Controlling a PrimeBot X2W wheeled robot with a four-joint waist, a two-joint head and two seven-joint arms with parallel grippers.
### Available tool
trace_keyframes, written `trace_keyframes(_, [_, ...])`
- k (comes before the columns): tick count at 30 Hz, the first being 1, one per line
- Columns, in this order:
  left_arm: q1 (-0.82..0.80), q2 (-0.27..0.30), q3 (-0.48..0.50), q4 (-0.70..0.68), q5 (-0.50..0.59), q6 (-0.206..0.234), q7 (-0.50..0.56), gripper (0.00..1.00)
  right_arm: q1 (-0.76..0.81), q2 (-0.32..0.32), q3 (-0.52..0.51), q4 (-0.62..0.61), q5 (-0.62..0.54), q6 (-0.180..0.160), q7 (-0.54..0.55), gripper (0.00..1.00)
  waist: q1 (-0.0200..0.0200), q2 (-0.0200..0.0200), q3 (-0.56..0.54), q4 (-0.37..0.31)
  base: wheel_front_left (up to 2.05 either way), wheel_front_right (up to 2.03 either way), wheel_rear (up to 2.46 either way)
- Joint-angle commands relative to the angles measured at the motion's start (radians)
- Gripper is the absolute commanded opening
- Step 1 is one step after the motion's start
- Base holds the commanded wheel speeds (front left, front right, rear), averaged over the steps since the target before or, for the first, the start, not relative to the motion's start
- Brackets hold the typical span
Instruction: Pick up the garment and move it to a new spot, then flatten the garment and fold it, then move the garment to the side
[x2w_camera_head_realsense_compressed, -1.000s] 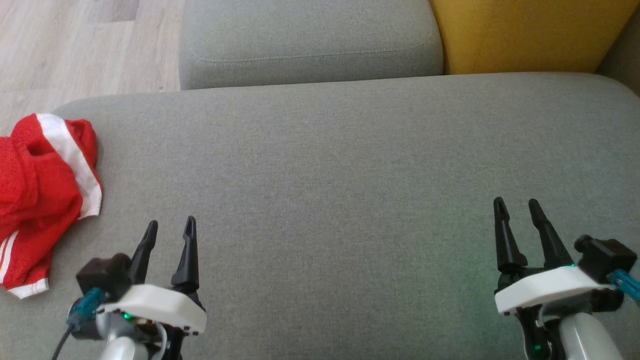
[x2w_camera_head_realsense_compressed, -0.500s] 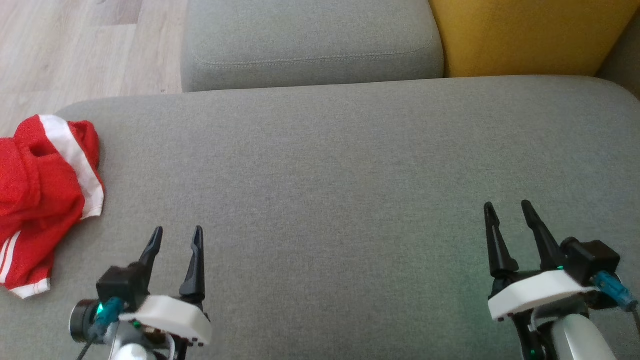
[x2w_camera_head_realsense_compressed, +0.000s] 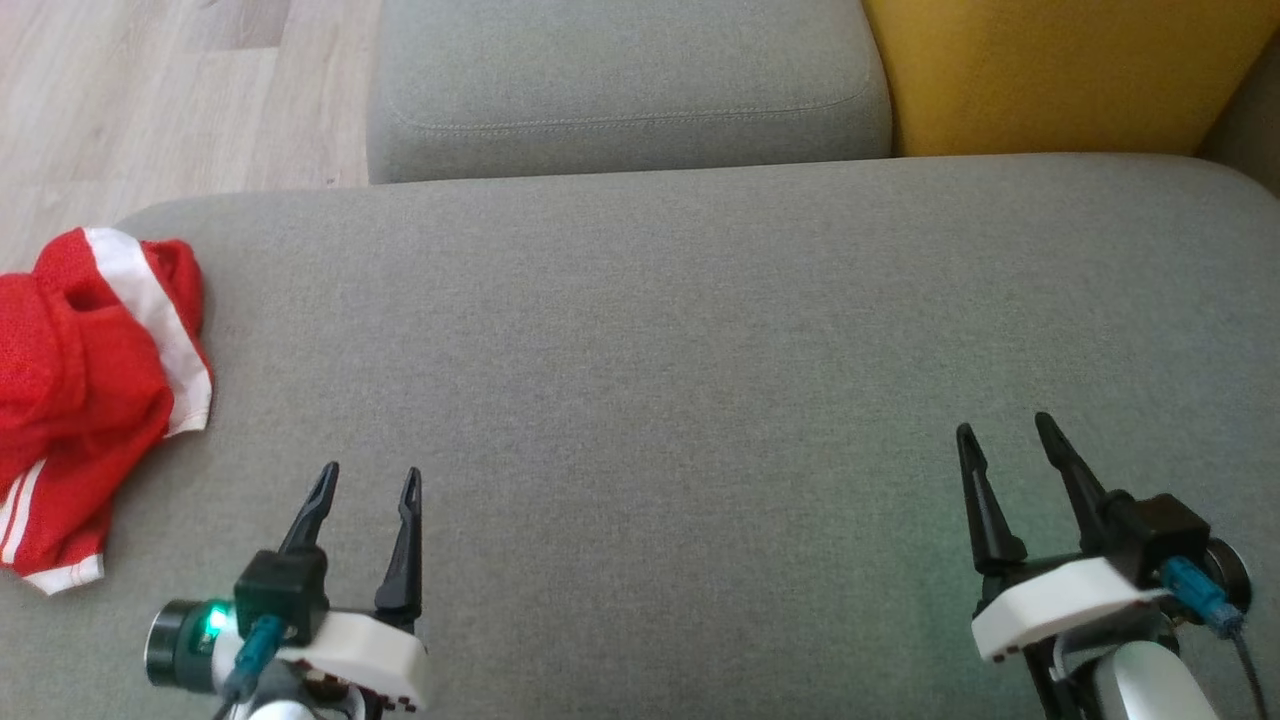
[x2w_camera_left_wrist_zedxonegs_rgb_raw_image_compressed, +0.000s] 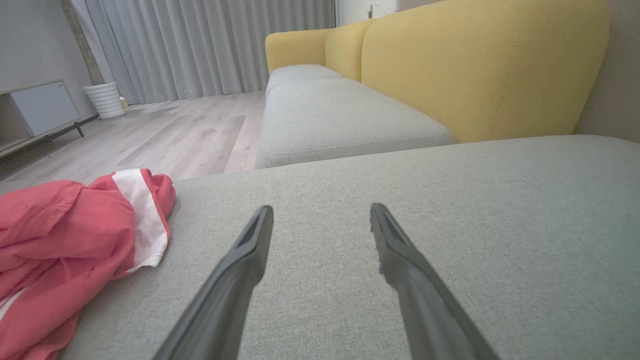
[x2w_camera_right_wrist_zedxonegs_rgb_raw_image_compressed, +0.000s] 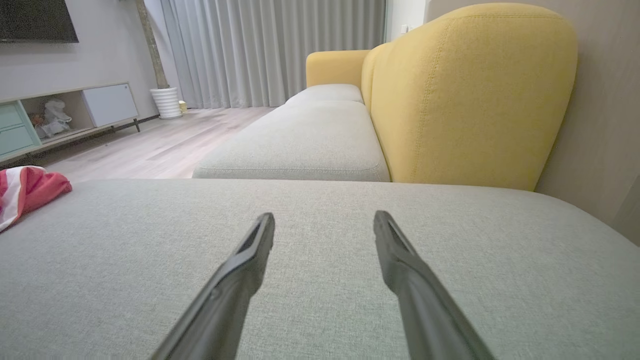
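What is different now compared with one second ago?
Both hands drew back toward the robot in the head view: the left hand drifted slightly right, the right hand slightly left. Nothing was grasped or released. Both stay open and empty; the red garment lies crumpled, untouched, at the left edge of the cushion.

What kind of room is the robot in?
Most likely a living room at home: there's a yellow sofa with grey seat cushions, long grey curtains, and a low cabinet on a wooden floor.
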Motion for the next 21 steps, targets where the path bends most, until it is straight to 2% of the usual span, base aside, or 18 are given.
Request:
trace_keyframes(1, [-0.039,0.006,0.036,-0.028,0.027,0.001,-0.017,1.0,-0.026,-0.001,0.019,-0.034,-0.023,0.008,-0.015,1.0,0.0,0.0,0.0,0.0,0.0,0.0,0.0])
trace_keyframes(9, [-0.032,-0.018,0.064,-0.026,0.014,-0.02,-0.021,1.0,-0.018,0.018,-0.003,-0.032,0.038,0.008,-0.011,1.0,0.0,0.0,-0.001,0.0,0.0,0.0,0.0])
trace_keyframes(21, [-0.031,-0.038,0.091,-0.016,0.026,-0.038,-0.021,1.0,-0.018,0.018,-0.005,-0.033,0.039,0.008,-0.009,1.0,0.0,0.0,-0.002,0.002,0.0,0.0,0.0])
